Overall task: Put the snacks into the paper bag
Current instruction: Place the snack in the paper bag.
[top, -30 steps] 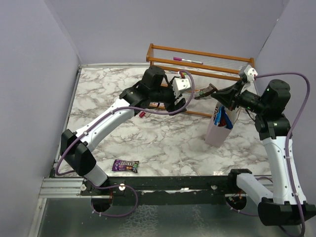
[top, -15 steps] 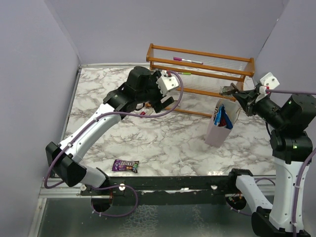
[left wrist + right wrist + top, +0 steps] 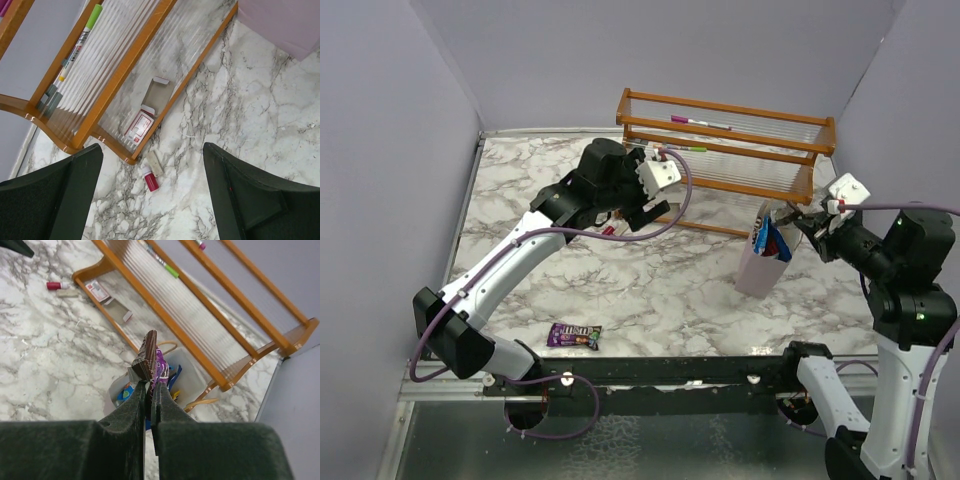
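Right gripper (image 3: 798, 222), top view: at the mouth of the standing pale pinkish-lilac paper bag (image 3: 758, 272); purple snack packet (image 3: 573, 335) lies on the marble table (image 3: 650, 285) near the front edge. Left wrist view: left gripper (image 3: 150, 150) spread wide apart. Right wrist view: fingers clamped on a dark brown wrapped bar (image 3: 148, 356) above the open bag.

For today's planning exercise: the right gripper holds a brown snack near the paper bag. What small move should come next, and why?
Probably lower the right gripper a little: it pinches the brown snack over the open paper bag, so releasing lower should land it inside.
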{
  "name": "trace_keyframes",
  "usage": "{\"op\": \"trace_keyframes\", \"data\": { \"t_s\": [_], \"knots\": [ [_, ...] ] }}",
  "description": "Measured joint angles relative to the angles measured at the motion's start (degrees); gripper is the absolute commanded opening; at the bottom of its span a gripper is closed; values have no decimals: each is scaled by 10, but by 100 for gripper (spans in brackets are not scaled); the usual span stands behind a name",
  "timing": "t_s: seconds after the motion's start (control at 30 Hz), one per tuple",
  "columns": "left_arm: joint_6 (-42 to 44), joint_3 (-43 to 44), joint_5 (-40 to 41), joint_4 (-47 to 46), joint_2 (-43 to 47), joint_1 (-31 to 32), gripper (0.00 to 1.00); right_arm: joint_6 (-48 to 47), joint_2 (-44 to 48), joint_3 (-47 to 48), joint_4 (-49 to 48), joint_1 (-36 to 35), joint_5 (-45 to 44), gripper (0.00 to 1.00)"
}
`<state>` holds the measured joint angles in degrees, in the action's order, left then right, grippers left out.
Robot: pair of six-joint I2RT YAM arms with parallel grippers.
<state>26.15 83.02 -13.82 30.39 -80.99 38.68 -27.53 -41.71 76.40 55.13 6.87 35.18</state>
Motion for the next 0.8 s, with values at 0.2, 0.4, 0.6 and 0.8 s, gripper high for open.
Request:
{"op": "trace_keyframes", "data": {
  "t_s": [0.2, 0.4, 0.6, 0.8],
  "knots": [
    [4, -4, 0, -1, 0, 0, 84, -13, -35, -7, 39, 0, -5, 1],
    [6, -9, 1, 0, 0, 0, 84, -24, -82, -5, 76, 0, -14, 1],
    [8, -11, 2, -2, 0, 0, 84, -37, -122, -2, 115, 0, -24, 2],
    [8, -12, 2, -3, -2, 0, 84, -39, -127, -2, 129, 0, -29, 9]
  ]
}}
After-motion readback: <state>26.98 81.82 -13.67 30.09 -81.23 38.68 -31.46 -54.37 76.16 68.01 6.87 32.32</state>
